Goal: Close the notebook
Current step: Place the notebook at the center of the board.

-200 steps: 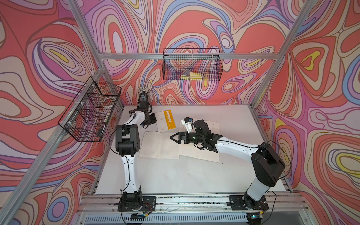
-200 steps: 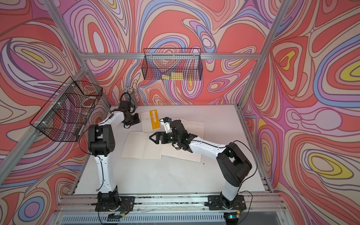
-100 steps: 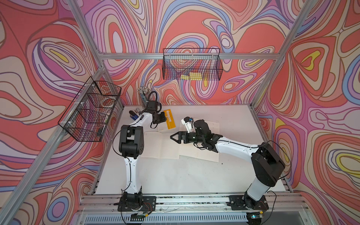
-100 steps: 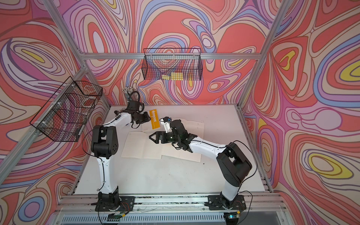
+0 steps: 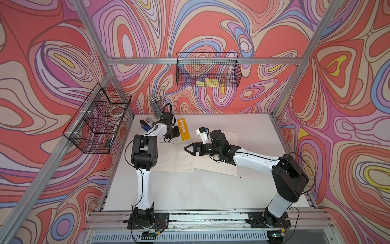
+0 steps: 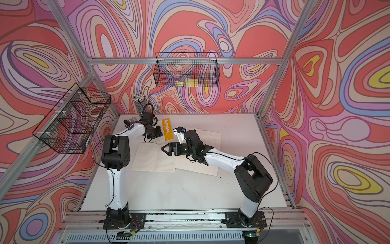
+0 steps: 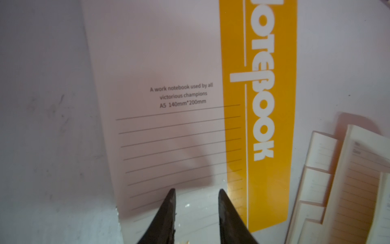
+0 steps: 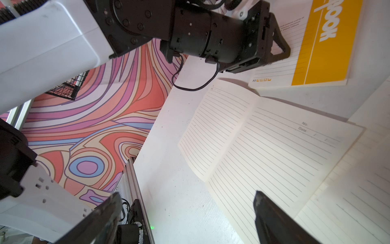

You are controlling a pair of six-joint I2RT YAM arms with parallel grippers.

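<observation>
An open notebook (image 5: pixel 175 156) (image 6: pixel 154 158) (image 8: pixel 263 143) with lined cream pages lies flat mid-table. A second open notebook (image 5: pixel 211 166) (image 6: pixel 200 166) lies to its right, partly under my right arm. A closed notebook (image 5: pixel 183 132) (image 6: pixel 167 132) (image 7: pixel 263 105) (image 8: pixel 325 52) with a yellow "NOTEBOOK" band lies behind them. My left gripper (image 5: pixel 174 134) (image 6: pixel 157 132) (image 7: pixel 196 190) sits low over the closed cover, jaws slightly apart with nothing between them. My right gripper (image 5: pixel 187 149) (image 6: pixel 165 149) (image 8: pixel 187 195) hovers wide open over the open notebook's right page.
A cup of pencils (image 5: pixel 156 101) and some markers (image 5: pixel 146 125) stand at the back left corner. Wire baskets hang on the back wall (image 5: pixel 207 72) and the left wall (image 5: pixel 99 122). The left arm's elbow (image 5: pixel 144 152) overhangs the open notebook's left edge.
My left gripper has swung from the back left to the right, onto the closed yellow-banded notebook. The right arm and the notebooks have not moved.
</observation>
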